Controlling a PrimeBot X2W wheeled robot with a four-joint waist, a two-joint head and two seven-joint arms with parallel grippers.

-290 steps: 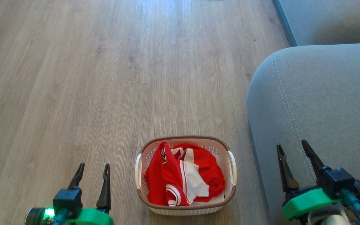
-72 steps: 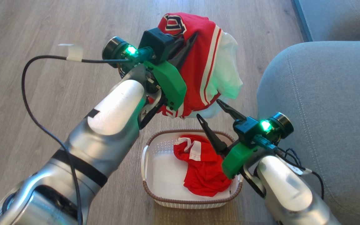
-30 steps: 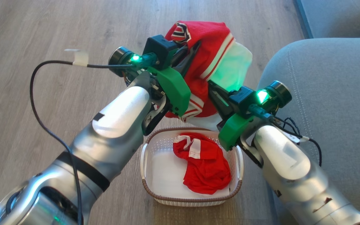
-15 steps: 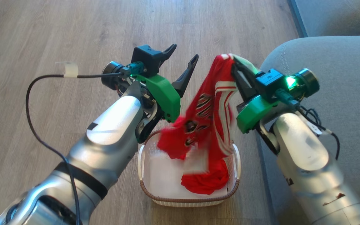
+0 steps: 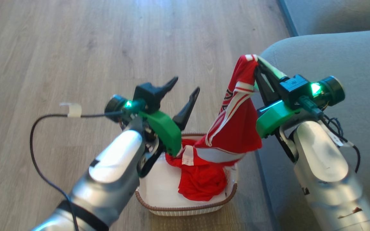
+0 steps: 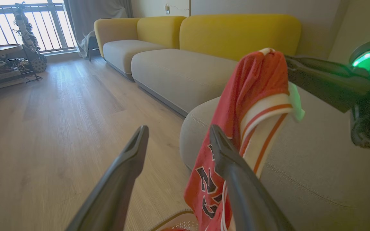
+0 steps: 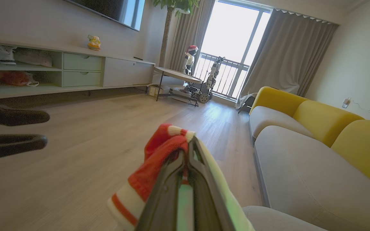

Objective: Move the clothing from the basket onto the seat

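Note:
A red jersey (image 5: pixel 236 128) with white stripes hangs from my right gripper (image 5: pixel 257 65), which is shut on its top edge just beside the rounded corner of the grey seat (image 5: pixel 348 57). The jersey's lower part still trails over the basket (image 5: pixel 188 209). A second red garment (image 5: pixel 201 181) lies crumpled in the basket on the white liner. My left gripper (image 5: pixel 186 85) is open and holds nothing, left of the jersey and above the basket. The left wrist view has the jersey (image 6: pixel 252 96) beyond my open left gripper (image 6: pixel 178 128). In the right wrist view my right gripper (image 7: pixel 188 142) pinches the fabric (image 7: pixel 162 144).
Wooden floor (image 5: pixel 59 48) spreads to the left and ahead. A further grey cushion (image 6: pixel 178 70) with yellow backrests continues the sofa. A low cabinet (image 7: pixel 75 70) and a round side table (image 7: pixel 178 75) stand far off across the room.
My left gripper has let go of the jersey, opened and moved back toward the basket. My right gripper has shut on the jersey and carried it right toward the seat. The camera has shifted.

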